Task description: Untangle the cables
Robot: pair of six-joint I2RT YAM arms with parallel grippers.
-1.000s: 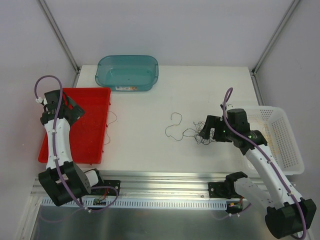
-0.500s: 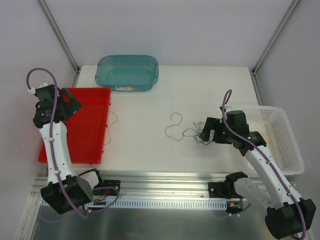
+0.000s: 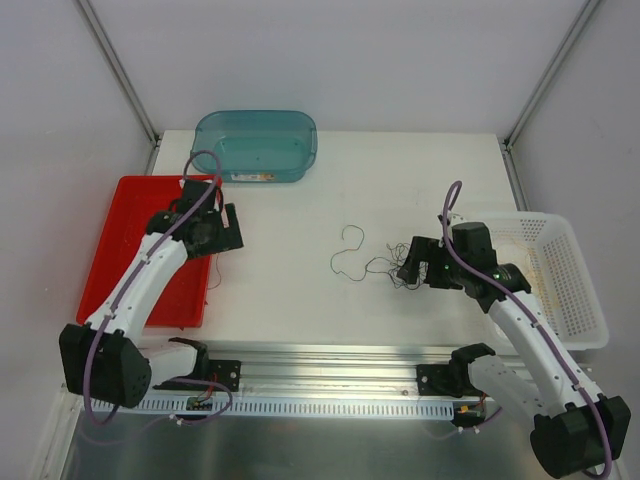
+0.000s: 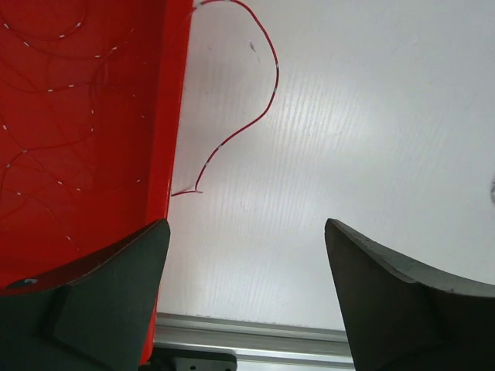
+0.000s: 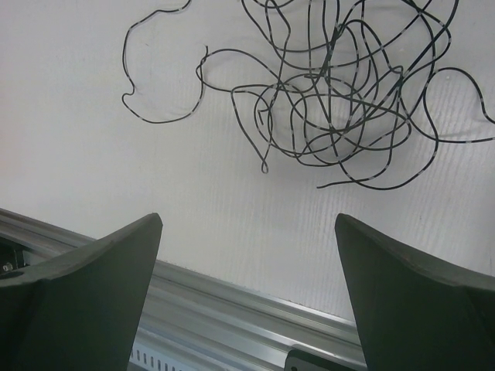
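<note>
A fist-sized tangle of dark cables [image 3: 397, 268] lies on the white table right of centre, with a loose dark strand [image 3: 345, 255] curling out to its left. In the right wrist view the tangle [image 5: 332, 100] lies just beyond my open right gripper [image 5: 247, 218], which hovers at the tangle's right side [image 3: 412, 262] and holds nothing. A thin red cable [image 4: 259, 116] trails from the red tray [image 4: 166, 116] onto the table. More red cables [image 4: 54, 93] lie inside the tray. My left gripper [image 4: 246, 224] is open and empty over the tray's right edge [image 3: 225, 232].
A teal bin [image 3: 255, 145] stands at the back, behind the red tray [image 3: 110, 250]. A white mesh basket [image 3: 560, 280] sits at the right edge, beside my right arm. The metal rail [image 3: 320, 360] runs along the near table edge.
My left arm has swung from the tray's far left corner rightwards to its right edge. The right arm and the dark tangle have stayed put.
</note>
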